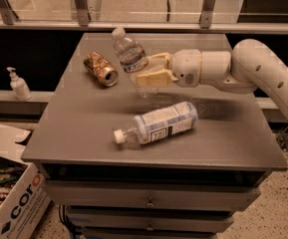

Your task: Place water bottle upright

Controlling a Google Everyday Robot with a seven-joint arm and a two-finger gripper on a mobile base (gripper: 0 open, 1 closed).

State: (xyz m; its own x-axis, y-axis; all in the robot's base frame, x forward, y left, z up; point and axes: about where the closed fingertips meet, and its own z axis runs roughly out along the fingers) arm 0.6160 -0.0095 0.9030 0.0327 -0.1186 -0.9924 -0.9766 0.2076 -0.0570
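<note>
Water bottle – small, clear, white cap – is clamped in the gripper, held over the rear middle of the table and tilted, with its cap leaning up and to the left. The gripper's cream fingers clasp its lower body. Just beside it lies a crushed gold can – nearer the front, a larger bottle lies on its side.

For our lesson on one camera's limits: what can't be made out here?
Camera view throughout.
The water bottle's lower body: partly hidden behind the gripper, which grips it above the table.
The arm's far end: cut off by the right edge.
The larger bottle's label print: too small to read.
The cardboard box: cut by the bottom-left corner.
</note>
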